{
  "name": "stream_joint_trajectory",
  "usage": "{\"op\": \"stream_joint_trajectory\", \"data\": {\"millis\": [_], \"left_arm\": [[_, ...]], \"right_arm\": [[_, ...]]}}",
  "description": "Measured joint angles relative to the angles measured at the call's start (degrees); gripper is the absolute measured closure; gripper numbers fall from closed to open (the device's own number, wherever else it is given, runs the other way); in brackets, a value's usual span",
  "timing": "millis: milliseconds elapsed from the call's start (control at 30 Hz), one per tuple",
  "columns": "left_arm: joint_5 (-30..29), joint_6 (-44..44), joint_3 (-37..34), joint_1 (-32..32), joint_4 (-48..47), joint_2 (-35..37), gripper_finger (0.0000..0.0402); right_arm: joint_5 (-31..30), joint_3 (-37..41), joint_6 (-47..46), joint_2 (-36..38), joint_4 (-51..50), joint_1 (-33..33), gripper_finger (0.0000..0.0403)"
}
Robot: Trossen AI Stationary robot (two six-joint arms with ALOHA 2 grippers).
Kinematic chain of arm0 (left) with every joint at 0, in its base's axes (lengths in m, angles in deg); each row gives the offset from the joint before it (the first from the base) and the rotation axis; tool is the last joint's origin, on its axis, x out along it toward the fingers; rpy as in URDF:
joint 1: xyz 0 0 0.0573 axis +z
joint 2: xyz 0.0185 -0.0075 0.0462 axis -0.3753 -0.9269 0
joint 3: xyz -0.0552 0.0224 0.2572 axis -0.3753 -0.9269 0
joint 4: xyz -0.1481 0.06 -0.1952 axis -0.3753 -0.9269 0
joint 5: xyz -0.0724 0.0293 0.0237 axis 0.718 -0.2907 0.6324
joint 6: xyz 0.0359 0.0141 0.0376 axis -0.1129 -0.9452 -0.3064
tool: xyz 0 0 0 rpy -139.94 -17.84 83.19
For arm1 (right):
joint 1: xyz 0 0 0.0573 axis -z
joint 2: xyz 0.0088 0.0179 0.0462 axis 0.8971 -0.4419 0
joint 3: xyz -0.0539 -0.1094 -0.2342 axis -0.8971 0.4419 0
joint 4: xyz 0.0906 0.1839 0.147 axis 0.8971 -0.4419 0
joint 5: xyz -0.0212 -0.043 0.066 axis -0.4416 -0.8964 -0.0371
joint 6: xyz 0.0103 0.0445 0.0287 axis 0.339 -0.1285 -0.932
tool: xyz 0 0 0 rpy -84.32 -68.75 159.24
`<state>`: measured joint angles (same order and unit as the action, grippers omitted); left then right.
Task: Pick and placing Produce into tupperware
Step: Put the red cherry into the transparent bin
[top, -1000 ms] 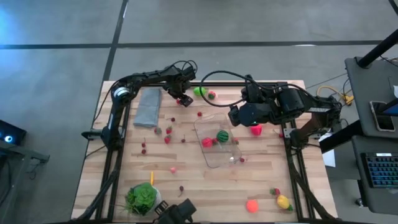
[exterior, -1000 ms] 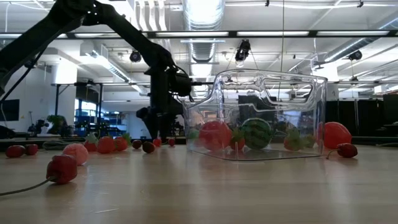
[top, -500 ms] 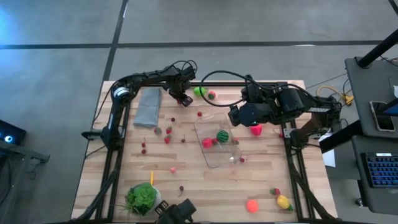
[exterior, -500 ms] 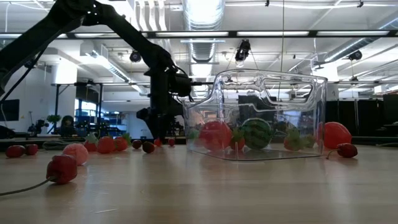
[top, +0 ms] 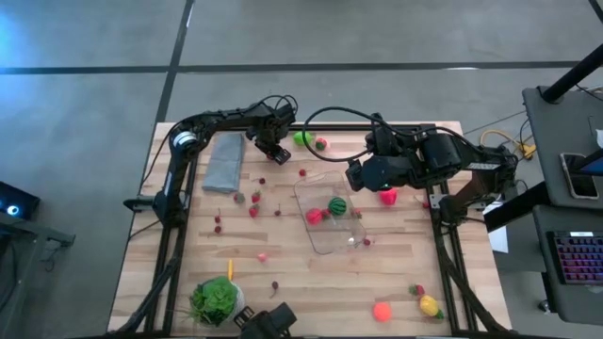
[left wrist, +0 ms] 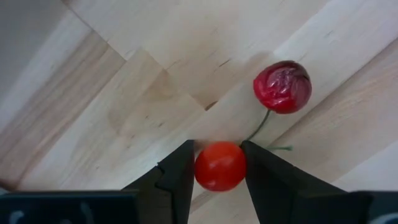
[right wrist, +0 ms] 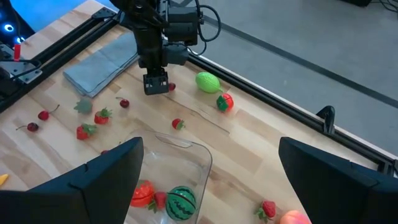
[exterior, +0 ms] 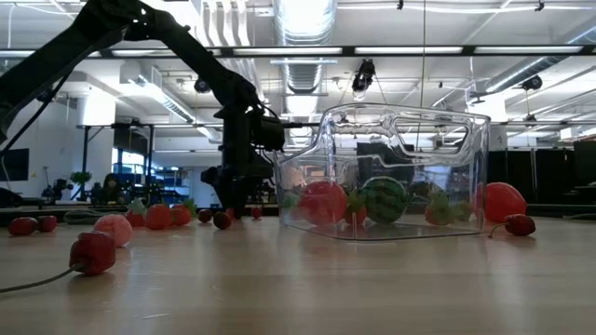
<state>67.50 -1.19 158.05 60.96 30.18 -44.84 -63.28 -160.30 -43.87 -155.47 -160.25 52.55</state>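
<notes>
My left gripper (left wrist: 220,155) points down at the table near its far edge, shut on a bright red cherry (left wrist: 220,166). A thin stem joins it to a darker cherry (left wrist: 282,86) lying on the wood. The clear tupperware (top: 330,226) stands mid-table with a striped melon (top: 336,205) and red pieces inside. Loose produce lies scattered around it. My right gripper (top: 356,176) hangs open above the tub's far end, holding nothing. My left gripper pinches the bright red cherry's two sides (left wrist: 200,167) between its fingers, coming from above and pointing down. The cherry is at table level. Its stem (left wrist: 258,127) runs out to the darker cherry, which rests on the wood.
A grey folded cloth (top: 224,162) lies at the far left. A green fruit (top: 301,138) and a strawberry (top: 321,144) sit beside my left gripper. A leafy head in a bowl (top: 215,299) stands at the near left; orange and yellow pieces (top: 405,303) lie near right.
My left gripper's fingers have drawn together on the bright red cherry, staying over the same spot near the far edge. My right arm has kept still.
</notes>
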Motion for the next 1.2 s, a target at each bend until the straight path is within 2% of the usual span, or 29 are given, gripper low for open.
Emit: {"op": "stream_joint_trajectory", "data": {"millis": [233,400,567,700,933,1067,1200], "left_arm": [[0.0,-0.2,0.1,0.0,-0.5,0.2,0.031],[-0.3,-0.6,-0.1,-0.3,-1.5,1.5,0.0306],[0.0,-1.5,-0.1,-2.1,-2.9,6.2,0.0303],[0.6,-3.5,-0.1,-6.0,-2.6,12.3,0.0303],[3.2,-4.6,-0.1,-16.3,4.7,22.0,0.0302],[8.0,-4.6,-0.1,-22.5,10.6,23.7,0.0302],[8.7,-4.6,-0.1,-28.1,13.9,23.0,0.0302]], "right_arm": [[0.0,0.0,0.0,0.0,0.0,0.0,0.0037],[0.0,0.0,0.1,0.0,0.0,0.0,0.0037],[-1.0,0.0,-0.3,0.0,0.0,0.0,0.0037],[-3.1,0.0,-1.6,0.0,0.0,0.0,0.0037],[-3.1,0.0,-4.1,0.0,0.0,1.3,0.0037],[-3.1,0.1,-7.8,0.0,0.0,2.3,0.0037],[-2.6,0.3,-11.4,0.0,0.0,3.0,0.0037]]}}
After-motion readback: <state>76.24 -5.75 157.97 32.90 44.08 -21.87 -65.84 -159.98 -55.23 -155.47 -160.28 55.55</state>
